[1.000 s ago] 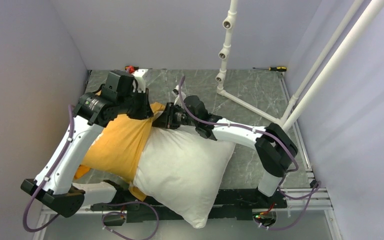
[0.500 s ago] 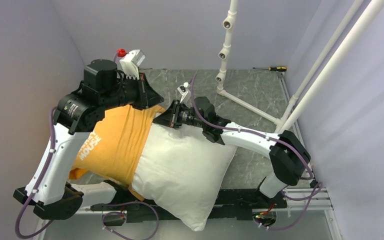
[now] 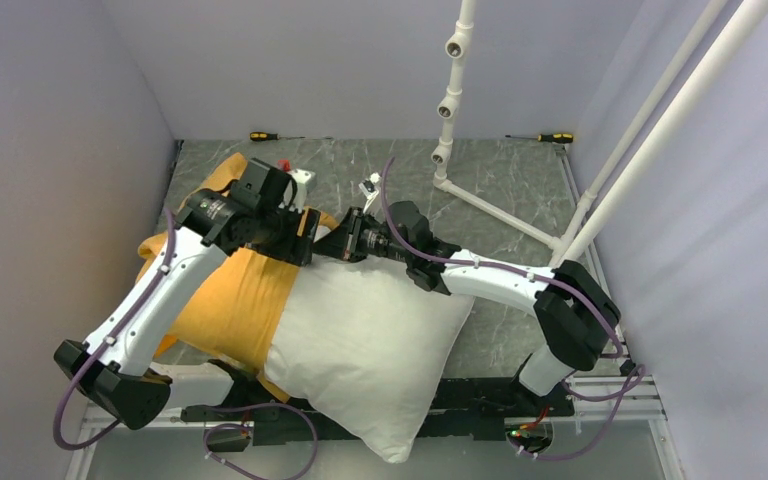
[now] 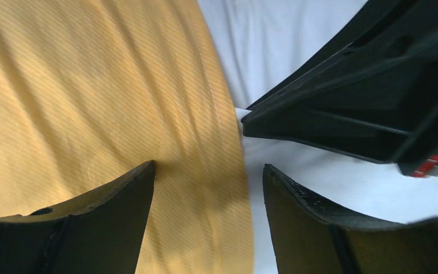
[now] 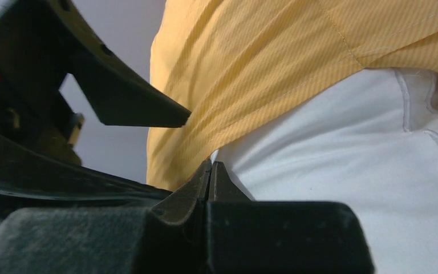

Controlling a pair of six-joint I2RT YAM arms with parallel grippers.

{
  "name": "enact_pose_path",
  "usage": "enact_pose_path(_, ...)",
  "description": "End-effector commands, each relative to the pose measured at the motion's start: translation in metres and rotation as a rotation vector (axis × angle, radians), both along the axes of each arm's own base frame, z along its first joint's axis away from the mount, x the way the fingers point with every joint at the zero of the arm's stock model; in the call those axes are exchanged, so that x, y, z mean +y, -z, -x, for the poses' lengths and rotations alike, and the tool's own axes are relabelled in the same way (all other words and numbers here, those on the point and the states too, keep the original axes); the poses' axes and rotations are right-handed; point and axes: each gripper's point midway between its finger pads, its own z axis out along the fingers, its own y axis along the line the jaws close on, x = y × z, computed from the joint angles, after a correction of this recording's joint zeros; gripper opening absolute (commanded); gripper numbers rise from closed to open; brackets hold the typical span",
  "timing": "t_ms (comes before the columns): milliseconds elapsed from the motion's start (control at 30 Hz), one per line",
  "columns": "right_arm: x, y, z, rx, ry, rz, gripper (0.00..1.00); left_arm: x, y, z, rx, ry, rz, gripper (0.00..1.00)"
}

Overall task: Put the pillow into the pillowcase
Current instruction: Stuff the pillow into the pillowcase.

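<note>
The white pillow [image 3: 360, 335] lies across the table's near middle, its left end inside the orange-yellow pillowcase [image 3: 225, 300]. My left gripper [image 3: 307, 238] hovers open over the case's hem, one finger above orange cloth [image 4: 91, 103] and the other above white pillow [image 4: 296, 34]; nothing is between its fingers [image 4: 140, 191]. My right gripper [image 3: 344, 243] comes in from the right and is shut, its tips [image 5: 211, 164] pinching a sliver of white pillow fabric [image 5: 342, 154] right at the pillowcase hem [image 5: 251, 80]. The same shut gripper [image 4: 245, 120] shows in the left wrist view.
A white pipe frame [image 3: 448, 100] stands at the back right, with a slanted pole [image 3: 660, 130] beside it. Two screwdrivers [image 3: 265, 135] [image 3: 555, 137] lie along the back wall. Grey walls close in on the left and right.
My left arm has dropped from its raised pose and its gripper has opened, letting the pillowcase go; the cloth has settled back. My right gripper closed and stays at the hem.
</note>
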Motion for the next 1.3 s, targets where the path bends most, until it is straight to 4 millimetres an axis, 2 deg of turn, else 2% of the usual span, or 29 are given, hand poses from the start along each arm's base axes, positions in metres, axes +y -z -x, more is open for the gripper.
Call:
enact_pose_path(0,0.005,-0.005,0.013,-0.001,-0.062,-0.028,0.00,0.007,0.012,-0.005,-0.044,0.030,-0.053,0.74)
enact_pose_path(67,0.005,-0.004,0.013,-0.001,-0.062,-0.019,0.00,0.016,0.023,-0.010,-0.042,0.004,-0.106,0.73)
enact_pose_path(133,0.005,-0.003,0.013,-0.004,-0.064,-0.007,0.00,0.028,0.029,-0.016,-0.054,-0.048,-0.171,0.64)
enact_pose_path(167,0.005,-0.003,0.013,-0.007,-0.068,-0.004,0.00,0.033,0.030,-0.019,-0.064,-0.075,-0.194,0.54)
enact_pose_path(267,0.004,-0.001,0.014,-0.004,-0.072,0.003,0.00,0.050,0.015,-0.033,-0.136,-0.184,-0.260,0.10)
enact_pose_path(300,0.004,-0.001,0.015,-0.004,-0.075,0.002,0.00,0.053,0.007,-0.037,-0.160,-0.208,-0.267,0.01)
enact_pose_path(433,0.005,0.001,0.018,0.005,-0.088,-0.011,0.00,0.048,-0.027,-0.049,-0.251,-0.216,-0.218,0.00)
enact_pose_path(500,0.006,-0.004,0.020,0.003,-0.100,-0.038,0.00,0.033,-0.049,-0.050,-0.288,-0.168,-0.127,0.00)
enact_pose_path(567,0.009,-0.012,0.021,-0.001,-0.112,-0.070,0.00,0.007,-0.073,-0.045,-0.314,-0.074,0.019,0.00)
enact_pose_path(700,0.013,-0.038,0.021,-0.022,-0.126,-0.146,0.00,-0.044,-0.114,-0.022,-0.290,0.089,0.291,0.00)
enact_pose_path(867,0.011,-0.083,0.022,-0.074,-0.120,-0.253,0.00,-0.098,-0.148,0.019,-0.282,0.257,0.386,0.00)
enact_pose_path(967,0.003,-0.117,0.023,-0.128,-0.096,-0.311,0.00,-0.121,-0.174,0.036,-0.298,0.321,0.478,0.00)
enact_pose_path(1067,-0.007,-0.139,0.020,-0.170,-0.039,-0.351,0.00,-0.139,-0.195,0.048,-0.317,0.364,0.558,0.00)
enact_pose_path(1167,-0.020,-0.153,0.014,-0.204,0.040,-0.393,0.00,-0.157,-0.205,0.057,-0.321,0.393,0.622,0.00)
enact_pose_path(1267,-0.033,-0.158,0.003,-0.236,0.141,-0.413,0.00,-0.174,-0.207,0.068,-0.294,0.426,0.684,0.00)
